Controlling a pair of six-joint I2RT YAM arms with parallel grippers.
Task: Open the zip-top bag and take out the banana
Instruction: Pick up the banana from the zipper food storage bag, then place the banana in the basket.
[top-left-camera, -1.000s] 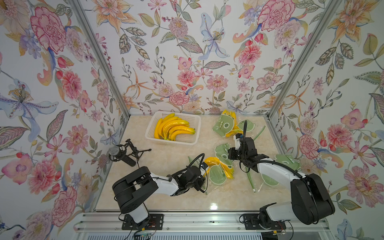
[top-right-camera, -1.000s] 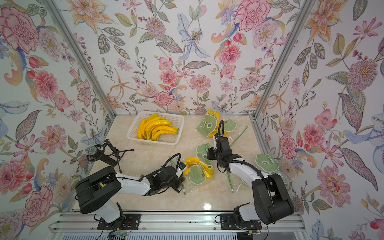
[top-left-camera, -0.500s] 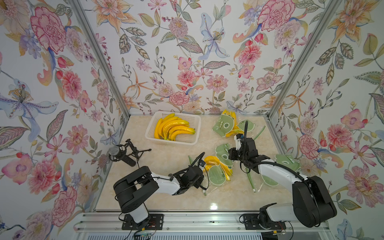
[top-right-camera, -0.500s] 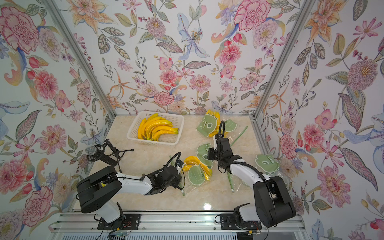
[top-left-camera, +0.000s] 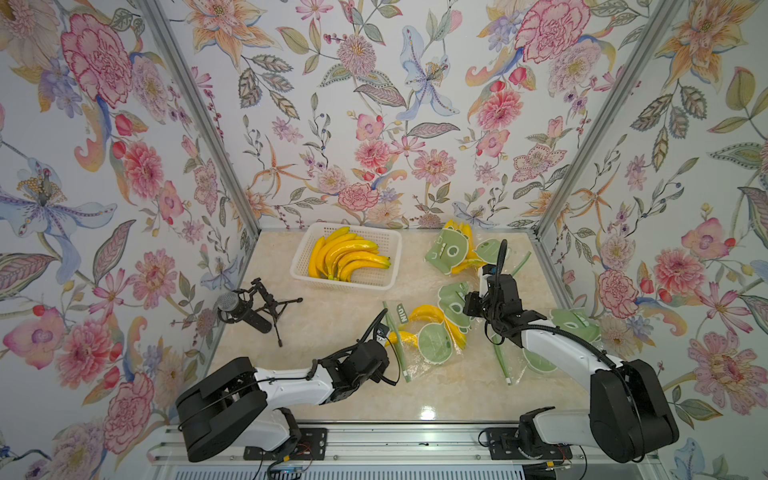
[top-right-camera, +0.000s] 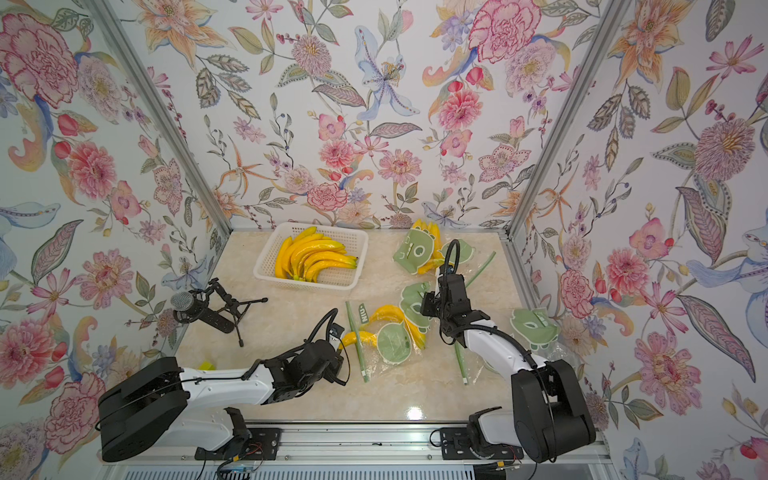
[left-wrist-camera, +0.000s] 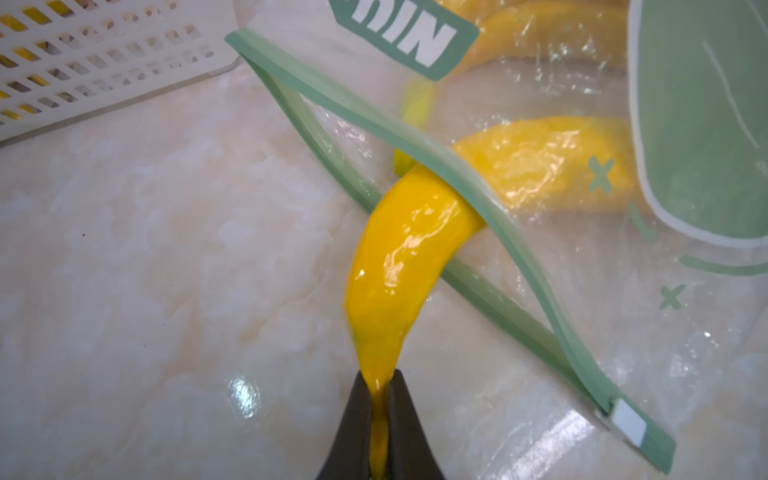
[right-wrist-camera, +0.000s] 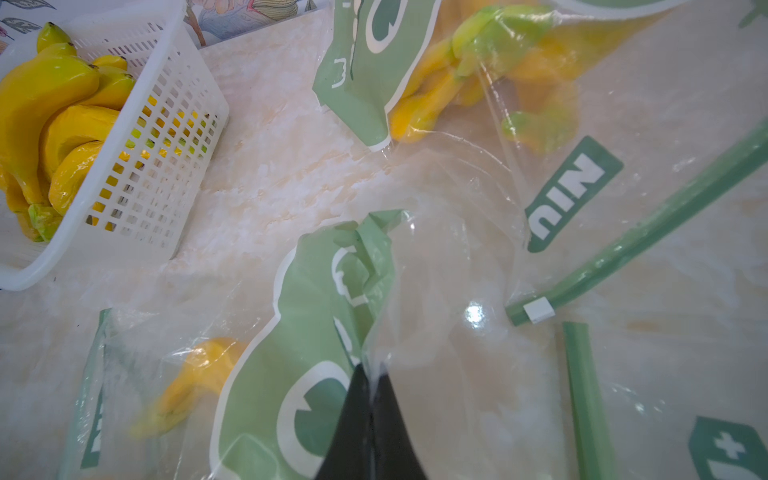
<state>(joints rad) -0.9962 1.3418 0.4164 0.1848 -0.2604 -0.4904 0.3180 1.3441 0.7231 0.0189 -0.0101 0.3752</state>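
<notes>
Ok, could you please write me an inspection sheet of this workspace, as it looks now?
Surface: glossy marble-look tabletop, no spills seen.
Job's things: zip-top bag, zipper open; banana halfway out through the mouth.
Clutter: white basket of bananas; other zip-top bags; microphone on a tripod.
Grippers: left gripper shut on the banana's tip; right gripper shut on the bag's film.
Cables: black cable arcs over each wrist.
Surroundings: floral wallpaper on three sides; metal rail in front.
</notes>
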